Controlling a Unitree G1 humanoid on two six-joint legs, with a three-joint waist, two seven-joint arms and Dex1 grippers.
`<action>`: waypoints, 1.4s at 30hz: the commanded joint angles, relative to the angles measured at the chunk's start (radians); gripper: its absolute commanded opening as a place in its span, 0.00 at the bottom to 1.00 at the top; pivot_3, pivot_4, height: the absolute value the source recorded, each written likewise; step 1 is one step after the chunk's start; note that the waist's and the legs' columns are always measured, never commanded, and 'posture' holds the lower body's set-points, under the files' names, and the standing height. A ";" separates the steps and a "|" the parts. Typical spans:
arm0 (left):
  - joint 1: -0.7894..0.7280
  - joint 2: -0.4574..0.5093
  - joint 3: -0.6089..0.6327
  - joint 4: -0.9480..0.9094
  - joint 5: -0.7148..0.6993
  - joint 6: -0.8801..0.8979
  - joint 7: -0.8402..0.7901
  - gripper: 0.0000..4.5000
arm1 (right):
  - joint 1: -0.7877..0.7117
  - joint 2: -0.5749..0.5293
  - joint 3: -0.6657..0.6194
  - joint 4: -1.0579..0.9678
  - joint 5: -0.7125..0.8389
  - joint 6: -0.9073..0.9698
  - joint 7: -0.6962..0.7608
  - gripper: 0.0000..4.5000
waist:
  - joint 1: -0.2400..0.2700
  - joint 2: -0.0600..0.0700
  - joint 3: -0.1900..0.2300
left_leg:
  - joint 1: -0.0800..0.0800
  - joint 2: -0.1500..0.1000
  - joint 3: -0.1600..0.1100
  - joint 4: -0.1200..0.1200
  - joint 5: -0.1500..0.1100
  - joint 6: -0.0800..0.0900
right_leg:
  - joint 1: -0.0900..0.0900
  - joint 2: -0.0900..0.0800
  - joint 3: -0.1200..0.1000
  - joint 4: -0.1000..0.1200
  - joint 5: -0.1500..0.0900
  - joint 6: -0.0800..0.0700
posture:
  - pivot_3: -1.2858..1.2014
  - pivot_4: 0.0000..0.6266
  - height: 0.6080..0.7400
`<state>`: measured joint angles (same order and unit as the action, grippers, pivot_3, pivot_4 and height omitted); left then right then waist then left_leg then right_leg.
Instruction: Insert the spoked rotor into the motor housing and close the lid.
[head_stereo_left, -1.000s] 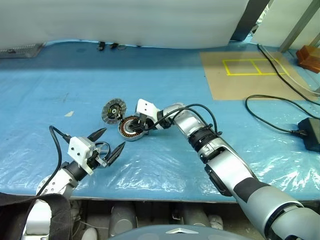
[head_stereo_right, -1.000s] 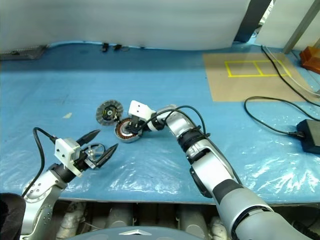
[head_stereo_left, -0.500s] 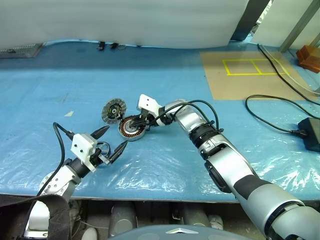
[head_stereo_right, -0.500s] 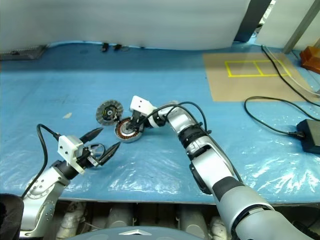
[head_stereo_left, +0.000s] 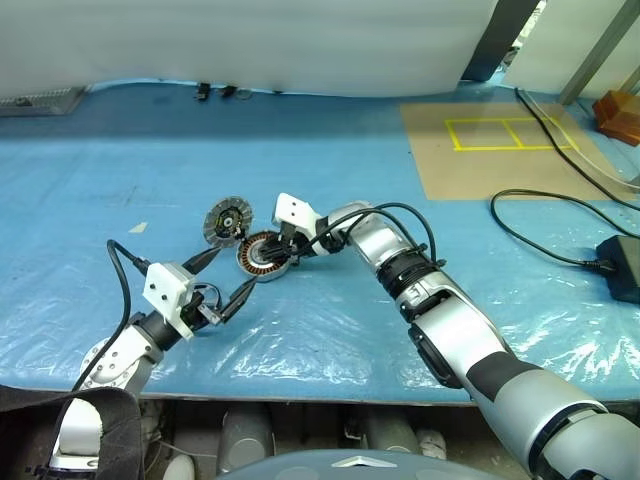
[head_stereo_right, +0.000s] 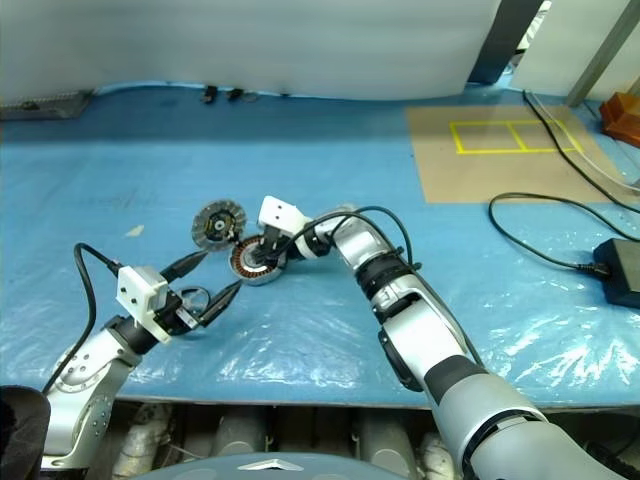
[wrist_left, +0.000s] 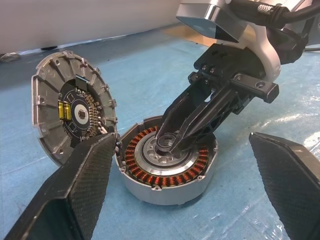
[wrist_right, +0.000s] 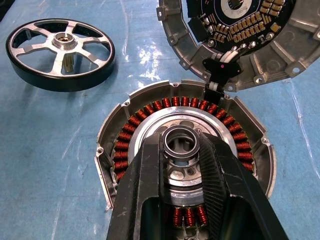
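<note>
Both wrist views show right jaws (wrist_right: 181, 150) clamped on motor housing (wrist_left: 167, 160) hub; left jaws (head_stereo_left: 222, 285) apart.

Bright, even light, with white glare on the wrinkled blue plastic sheet (head_stereo_left: 330, 345) and soft shadows; wrist views sharp.

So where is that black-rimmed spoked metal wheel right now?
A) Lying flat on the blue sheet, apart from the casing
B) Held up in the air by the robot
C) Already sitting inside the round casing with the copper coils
A: the black-rimmed spoked wheel lies flat on the blue plastic sheet, while the round silver casing with copper coils holds only the right end effector at its silver hub.
</note>
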<state>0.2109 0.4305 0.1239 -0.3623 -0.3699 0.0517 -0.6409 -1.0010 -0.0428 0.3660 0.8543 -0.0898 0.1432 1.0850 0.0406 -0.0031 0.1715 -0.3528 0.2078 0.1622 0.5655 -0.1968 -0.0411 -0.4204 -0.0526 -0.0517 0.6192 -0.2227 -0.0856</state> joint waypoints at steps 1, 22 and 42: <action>0.001 0.007 0.007 -0.023 -0.005 -0.007 -0.005 1.00 | 0.006 0.009 -0.003 -0.025 0.000 -0.007 -0.005 0.14 | 0.000 0.000 0.000 | 0.000 0.000 0.000 0.000 0.000 0.000 | 0.000 0.000 0.000 0.000 0.000 0.000 | 0.52 0.24 1.00; 0.001 0.008 0.003 -0.018 -0.005 -0.003 -0.014 1.00 | 0.010 0.018 -0.011 -0.015 0.001 0.000 -0.026 0.14 | 0.000 0.000 0.000 | 0.000 0.000 0.000 0.000 0.000 0.000 | 0.000 0.000 0.000 0.000 0.000 0.000 | 0.52 0.24 1.00; 0.007 0.009 0.007 -0.022 -0.003 -0.003 -0.011 1.00 | 0.009 0.022 -0.012 0.002 -0.002 -0.005 -0.032 0.14 | 0.000 0.000 0.000 | 0.000 0.000 0.000 0.000 0.000 0.000 | 0.000 0.000 0.000 0.000 0.000 0.000 | 0.52 0.24 1.00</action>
<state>0.2147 0.4305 0.1231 -0.3613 -0.3698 0.0526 -0.6498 -0.9959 -0.0261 0.3633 0.8642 -0.0962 0.1419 1.0529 0.0406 -0.0031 0.1715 -0.3527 0.2078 0.1623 0.5656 -0.1968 -0.0411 -0.4204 -0.0526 -0.0517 0.6193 -0.2227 -0.0856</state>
